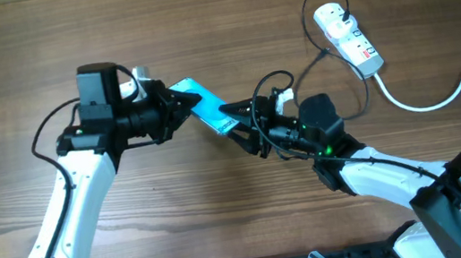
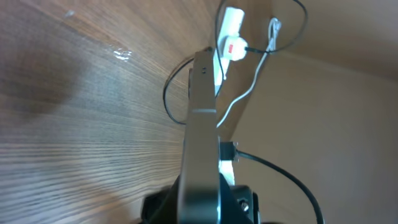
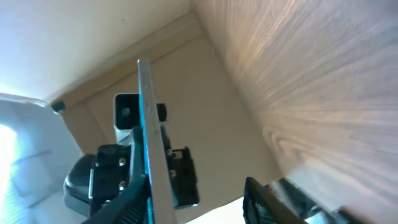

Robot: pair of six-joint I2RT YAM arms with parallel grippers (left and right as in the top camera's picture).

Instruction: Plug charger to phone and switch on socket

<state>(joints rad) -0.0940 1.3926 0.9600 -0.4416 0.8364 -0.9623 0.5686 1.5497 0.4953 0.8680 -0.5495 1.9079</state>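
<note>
Cyan-screened, thin and rectangular, the phone [image 1: 208,107] is hanging between the two arms, apparently lifted off the brown wooden surface [image 1: 226,229]. The left jaws are clamping hard on one end of it, so the rest is jutting out ahead of them toward the right jaws. Those are standing partly apart around the phone's far end, and nothing is showing pinched between them. Whether the small black connector [image 2: 229,151] of the long thin black charger cable [image 1: 305,23] is sitting against the phone's edge I cannot tell. Well beyond the right jaws, the white two-outlet power strip [image 1: 351,38] is lying with the white plug block [image 1: 328,16] in it.

Several things are looking risky. The cable is looping close around the right jaws, so a retreat may be snagging it. The phone, gripped at one end only, may be twisting under any tug. The strip is looking light, so a push at its red switch [image 2: 230,46] may be sliding it instead.
</note>
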